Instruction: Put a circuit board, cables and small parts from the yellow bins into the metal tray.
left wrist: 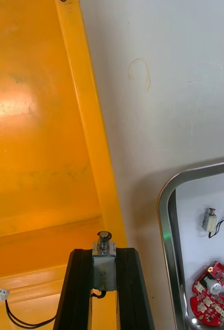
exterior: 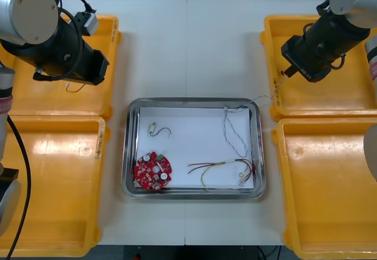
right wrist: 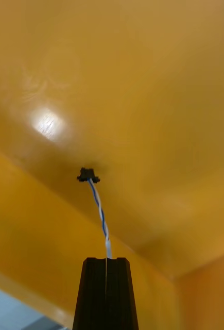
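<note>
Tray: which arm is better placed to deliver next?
Left, probably. The left gripper is shut on a metal part at the left bin rim, tray close by. The right gripper holds a cable over the right bin floor.

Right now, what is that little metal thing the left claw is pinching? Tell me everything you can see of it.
The small metal part is a boxy, silvery block with a round pin sticking out of one end. The left gripper is shut on it, a black finger pressed to each side, holding it over a yellow bin at the robot's left, near its rim. A black wire leaves its other end.
</note>
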Available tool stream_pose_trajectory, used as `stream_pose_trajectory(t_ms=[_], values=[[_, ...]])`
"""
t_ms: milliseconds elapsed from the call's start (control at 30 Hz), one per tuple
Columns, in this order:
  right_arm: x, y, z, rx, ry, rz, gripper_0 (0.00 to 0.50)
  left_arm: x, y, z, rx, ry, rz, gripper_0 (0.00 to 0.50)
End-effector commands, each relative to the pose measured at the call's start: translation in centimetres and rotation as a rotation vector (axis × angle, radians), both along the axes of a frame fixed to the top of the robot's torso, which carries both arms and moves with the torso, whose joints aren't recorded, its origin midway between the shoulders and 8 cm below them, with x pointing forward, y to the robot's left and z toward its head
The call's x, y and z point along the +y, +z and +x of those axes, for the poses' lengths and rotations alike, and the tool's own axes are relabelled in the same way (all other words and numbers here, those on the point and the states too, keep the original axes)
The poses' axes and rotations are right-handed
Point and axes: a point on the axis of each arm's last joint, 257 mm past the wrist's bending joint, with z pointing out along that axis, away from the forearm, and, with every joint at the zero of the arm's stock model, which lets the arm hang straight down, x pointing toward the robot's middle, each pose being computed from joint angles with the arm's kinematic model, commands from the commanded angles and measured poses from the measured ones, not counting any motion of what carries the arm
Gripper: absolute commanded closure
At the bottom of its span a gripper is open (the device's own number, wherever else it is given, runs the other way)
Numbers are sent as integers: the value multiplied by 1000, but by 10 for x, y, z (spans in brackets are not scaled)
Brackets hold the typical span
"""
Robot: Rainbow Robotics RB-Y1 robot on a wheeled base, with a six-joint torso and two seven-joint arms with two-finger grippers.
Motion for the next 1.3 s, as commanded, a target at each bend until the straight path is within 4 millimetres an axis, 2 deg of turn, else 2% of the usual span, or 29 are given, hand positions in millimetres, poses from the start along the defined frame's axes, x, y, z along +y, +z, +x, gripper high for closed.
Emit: stream_pose_trajectory(t_ms=[33, 300, 400, 433, 467, 500, 533, 567, 600, 667, 1233, 1267, 1300], values=[[-6, 30, -3, -31, -17, -26, 500, -10, 6, -3, -10, 85, -77, 500], [-6, 32, -7, -24, -1, -32, 500, -10, 6, -3, -9, 87, -78, 500], [-7, 27, -7, -22, -1, -32, 500, -10, 6, -3, -9, 89, -79, 500], [-7, 26, -7, -23, -1, -32, 359, -10, 7, -3, -11, 88, -79, 500], [-7, 23, -6, -27, -3, -28, 359, -10, 7, -3, -11, 88, -79, 500], [-7, 19, -5, -31, -3, -24, 243, -10, 7, -3, -10, 90, -80, 500], [-7, 18, -4, -36, -2, -23, 219, -10, 6, -3, -8, 89, -81, 500], [-7, 14, -4, -36, -4, -20, 141, -10, 6, -3, -9, 90, -80, 500], [-6, 13, -3, -42, -1, -13, 91, -10, 6, -3, -9, 91, -81, 500], [-5, 11, -2, -48, -1, -8, 55, -10, 7, -3, -9, 92, -81, 500], [-2, -7, -3, -47, 1, 9, 48, -11, 7, -4, -8, 90, -85, 500], [-1, -10, -5, -41, 2, 13, 143, -12, 7, -4, -8, 89, -86, 500], [-2, -10, -5, -41, 1, 11, 266, -12, 7, -3, -10, 91, -86, 500]])
